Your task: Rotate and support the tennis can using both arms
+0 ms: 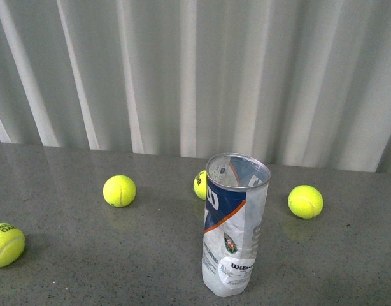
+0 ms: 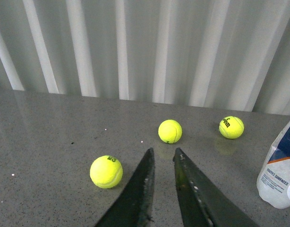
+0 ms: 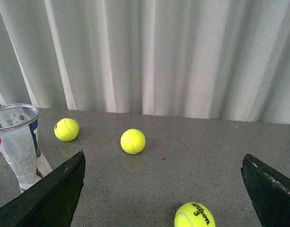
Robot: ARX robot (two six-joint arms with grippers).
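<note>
The tennis can (image 1: 234,224) stands upright on the grey table, open metal rim up, its clear plastic dented, blue-white-orange label facing me. No arm shows in the front view. The left wrist view has the can's lower part (image 2: 280,177) at the frame's edge, well off to the side of my left gripper (image 2: 163,156), whose black fingers (image 2: 141,189) are shut with only a narrow gap and hold nothing. In the right wrist view the can (image 3: 18,142) stands just beyond one finger (image 3: 55,189) of my right gripper (image 3: 164,163), which is wide open and empty.
Several yellow-green tennis balls lie loose on the table: one (image 1: 119,190) left of the can, one (image 1: 200,185) partly behind it, one (image 1: 305,201) to its right, one (image 1: 4,244) at the far left. A white curtain (image 1: 195,70) hangs behind the table.
</note>
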